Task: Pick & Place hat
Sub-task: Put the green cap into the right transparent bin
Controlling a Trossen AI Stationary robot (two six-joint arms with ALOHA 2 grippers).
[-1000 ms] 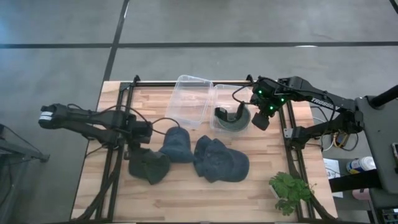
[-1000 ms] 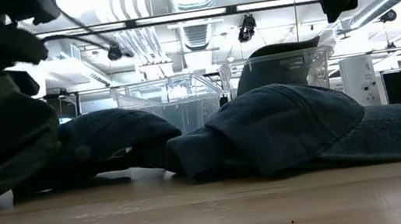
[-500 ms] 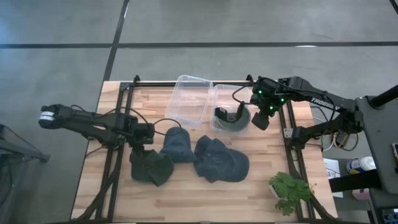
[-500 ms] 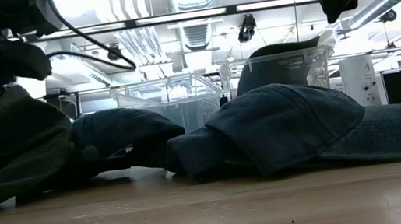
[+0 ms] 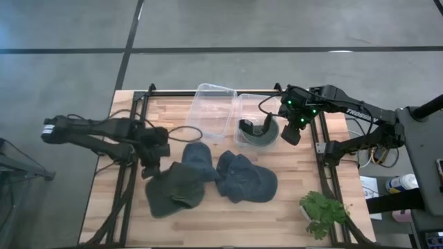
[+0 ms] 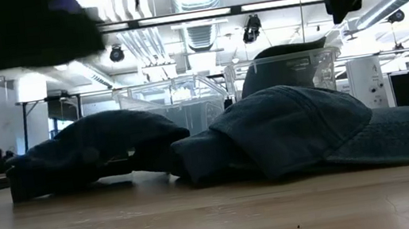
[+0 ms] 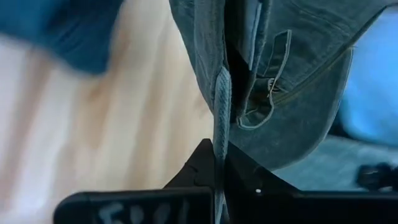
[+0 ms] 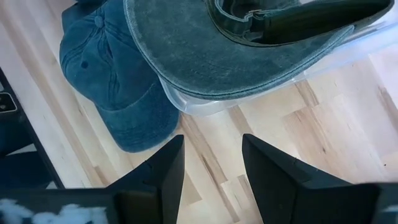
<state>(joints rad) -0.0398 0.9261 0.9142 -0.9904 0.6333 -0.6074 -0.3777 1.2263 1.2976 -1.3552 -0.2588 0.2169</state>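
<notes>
So the left claw [image 5: 152,168] was clamped on the dark green hat [image 5: 174,189], which hung at its 5 o'clock above the tabletop [image 5: 208,221]. Right claw [image 5: 293,131] sat open by the bin [image 5: 243,104].

Wooden table [image 5: 208,218]: two clear bins [image 5: 212,111] along far edge, blue caps [image 5: 246,178] mid-table, potted plant [image 5: 324,213] at near right corner.

We see bare wooden table [image 5: 208,221] along the near edge, open for a gripper to pass. Mid-table, two blue caps [image 5: 246,177] lie touching, blocking the way. Behind them the two clear bins [image 5: 211,111] stand side by side, while a potted plant [image 5: 322,213] occupies the near right corner.
</notes>
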